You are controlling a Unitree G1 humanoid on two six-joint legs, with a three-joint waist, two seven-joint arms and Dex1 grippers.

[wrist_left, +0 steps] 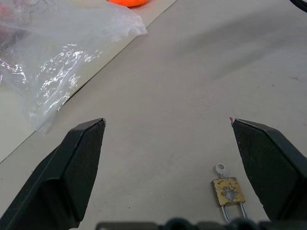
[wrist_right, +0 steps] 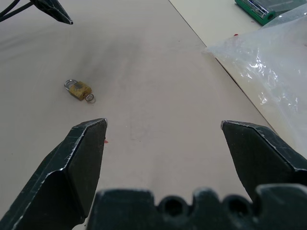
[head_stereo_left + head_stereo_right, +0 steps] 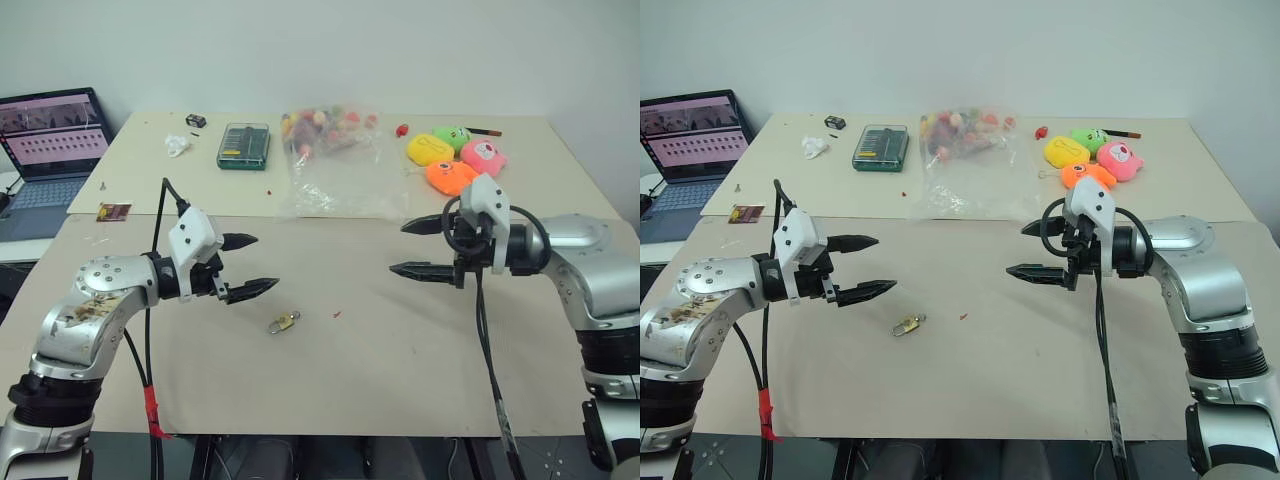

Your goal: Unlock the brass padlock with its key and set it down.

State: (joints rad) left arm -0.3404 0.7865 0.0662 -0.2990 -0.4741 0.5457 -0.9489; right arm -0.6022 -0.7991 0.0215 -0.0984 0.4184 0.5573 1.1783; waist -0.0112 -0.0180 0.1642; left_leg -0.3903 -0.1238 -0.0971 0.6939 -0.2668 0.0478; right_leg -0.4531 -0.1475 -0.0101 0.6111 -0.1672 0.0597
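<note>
The brass padlock (image 3: 283,322) lies flat on the beige table (image 3: 400,360), between the two arms and a little nearer the left one. Its thin silvery shackle (image 2: 69,84) sits at one end. At the opposite end the key (image 1: 220,167) shows as a small silvery ring against the lock body; whether it is inserted I cannot tell. My left gripper (image 3: 266,262) hovers open above and to the left of the padlock, touching nothing. My right gripper (image 3: 397,248) hangs open further off to the right, with nothing between its fingers.
A crumpled clear plastic bag (image 3: 335,170) of coloured items lies at the back centre, a green case (image 3: 243,145) to its left and bright plush toys (image 3: 455,160) to its right. A laptop (image 3: 50,150) stands far left. A red speck (image 3: 337,314) lies right of the padlock.
</note>
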